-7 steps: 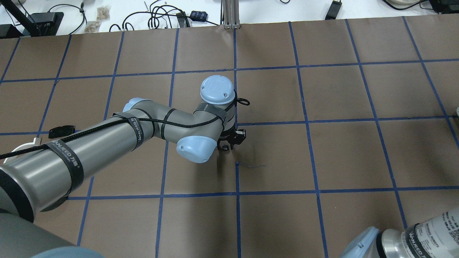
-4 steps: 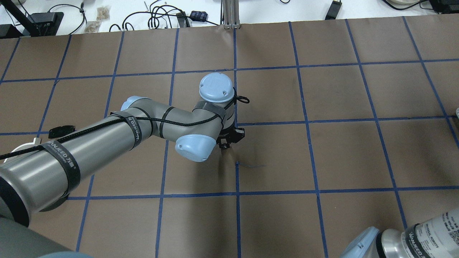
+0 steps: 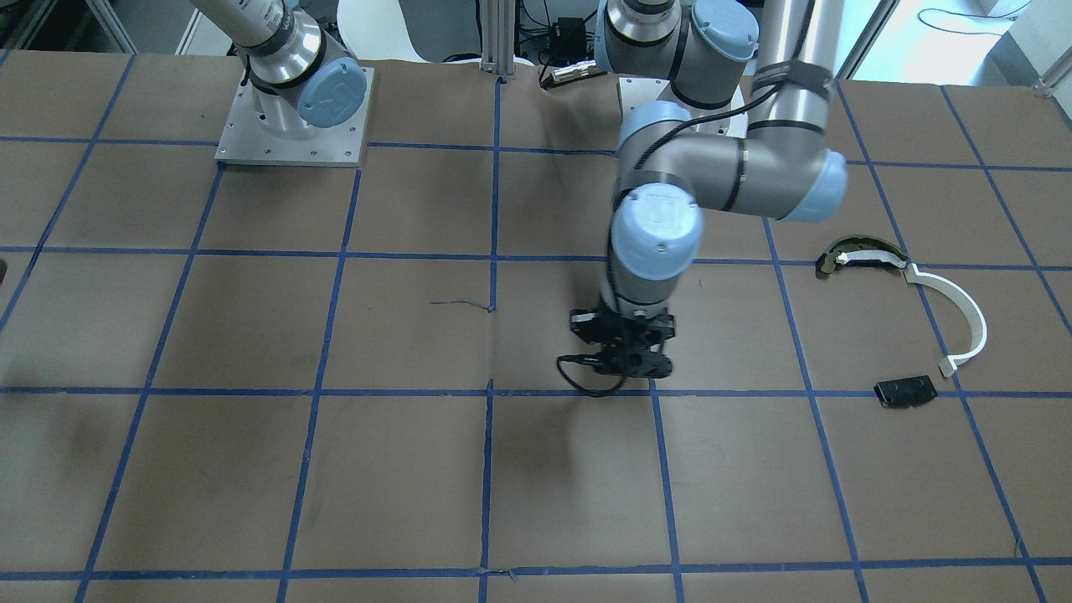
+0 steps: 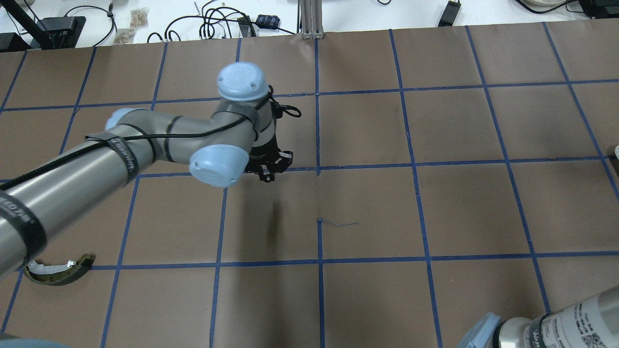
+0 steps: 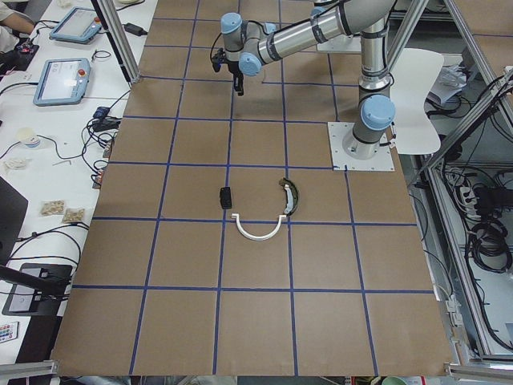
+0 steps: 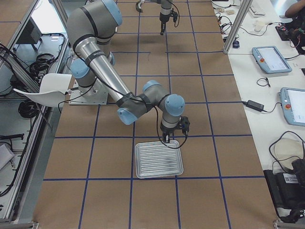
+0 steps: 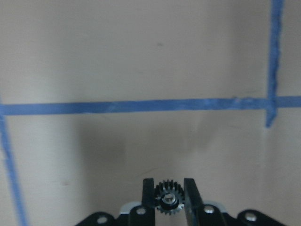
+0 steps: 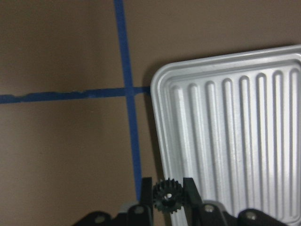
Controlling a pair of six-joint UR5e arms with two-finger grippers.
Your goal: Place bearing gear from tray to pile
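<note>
My left gripper (image 7: 169, 188) is shut on a small dark bearing gear (image 7: 169, 198) and hangs above bare brown table near a blue tape crossing; it also shows in the overhead view (image 4: 267, 177). My right gripper (image 8: 167, 186) is shut on another dark gear (image 8: 168, 196) over the left rim of the ribbed silver tray (image 8: 235, 132), also seen in the exterior right view (image 6: 158, 160). The pile lies apart from both grippers, on the robot's left: a dark arc piece (image 3: 863, 254), a white curved strip (image 3: 963, 318) and a black plate (image 3: 904, 391).
Blue tape lines grid the brown table. The right arm's base plate (image 3: 289, 126) stands at the table's back. Cables and tablets lie on the white bench (image 5: 64, 80) beyond the table's edge. The dark arc piece also shows in the overhead view (image 4: 58, 270).
My left arm has swung to the left and farther from the robot, carrying the gear. The dark arc piece, hidden under the arm before, now shows at lower left.
</note>
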